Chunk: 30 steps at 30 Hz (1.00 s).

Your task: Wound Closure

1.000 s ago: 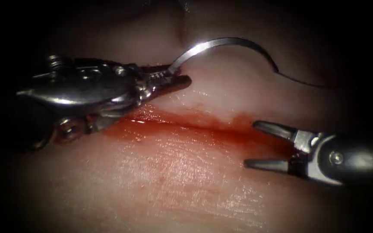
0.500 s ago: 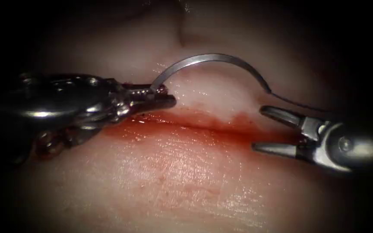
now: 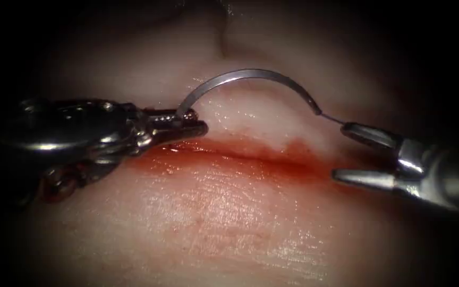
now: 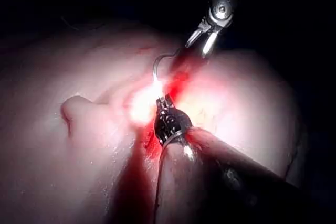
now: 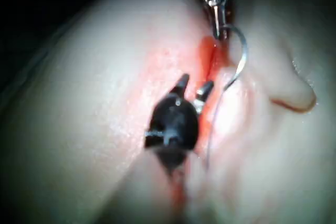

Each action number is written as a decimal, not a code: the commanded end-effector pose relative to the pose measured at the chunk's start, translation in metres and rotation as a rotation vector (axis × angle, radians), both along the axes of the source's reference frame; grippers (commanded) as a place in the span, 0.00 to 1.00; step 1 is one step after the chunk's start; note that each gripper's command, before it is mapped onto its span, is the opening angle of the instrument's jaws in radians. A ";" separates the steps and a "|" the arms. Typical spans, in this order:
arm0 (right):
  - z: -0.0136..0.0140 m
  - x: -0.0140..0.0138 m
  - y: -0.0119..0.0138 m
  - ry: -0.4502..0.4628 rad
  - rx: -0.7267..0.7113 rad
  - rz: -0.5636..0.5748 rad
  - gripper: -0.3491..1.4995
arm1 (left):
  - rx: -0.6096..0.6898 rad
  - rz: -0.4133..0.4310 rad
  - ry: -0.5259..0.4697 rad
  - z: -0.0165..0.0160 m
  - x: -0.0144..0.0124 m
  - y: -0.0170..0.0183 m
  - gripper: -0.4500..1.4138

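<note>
Endoscope view, left to right.

Left tool [image 3: 189,123]: enters from the left edge at mid-height, jaws closed on the needle [image 3: 251,74] at one end of its curve. That end is the point.

Needle: arcs up and to the right from the left tool's jaws, crest in the upper centre of the frame, then descends to the right. It stands clear of the tissue [image 3: 229,223], over the pale flap on the upper side of the cut [image 3: 251,157]; not in the tissue. Its long axis runs roughly left-right, about parallel to the cut. Red fluid [image 3: 213,159] lies along the cut beneath it.

Thread [image 3: 331,118]: leaves the needle's right end and runs a short way down-right toward the right tool's upper jaw.

Right tool [image 3: 346,151]: enters from the right edge, jaws spread apart, holding nothing. Upper jaw tip sits just beside the thread and near the needle's swaged end; touching or not cannot be told.

Key relation: the needle's free right end lies up-left of the open right tool, close to its upper jaw. Left tool has the other end.

Since one second ago the left tool has carried the needle lower and leftward, and the right tool has moved up toward the needle's trailing end.
</note>
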<state>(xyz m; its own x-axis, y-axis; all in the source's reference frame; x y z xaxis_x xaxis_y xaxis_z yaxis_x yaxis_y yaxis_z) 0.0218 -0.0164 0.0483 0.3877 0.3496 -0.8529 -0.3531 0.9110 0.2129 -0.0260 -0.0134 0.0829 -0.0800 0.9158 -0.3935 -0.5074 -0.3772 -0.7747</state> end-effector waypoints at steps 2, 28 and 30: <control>0.0001 0.0007 -0.0004 0.012 0.000 0.011 0.29 | 0.000 0.003 -0.001 0.0007 -0.0005 -0.0007 0.00; 0.0040 0.0053 0.0013 -0.171 0.019 0.075 0.33 | 0.003 0.004 -0.004 -0.0001 -0.0012 -0.0021 0.00; 0.0042 0.0054 0.0015 -0.193 0.027 0.072 0.29 | 0.003 0.004 -0.004 -0.0001 -0.0012 -0.0022 0.00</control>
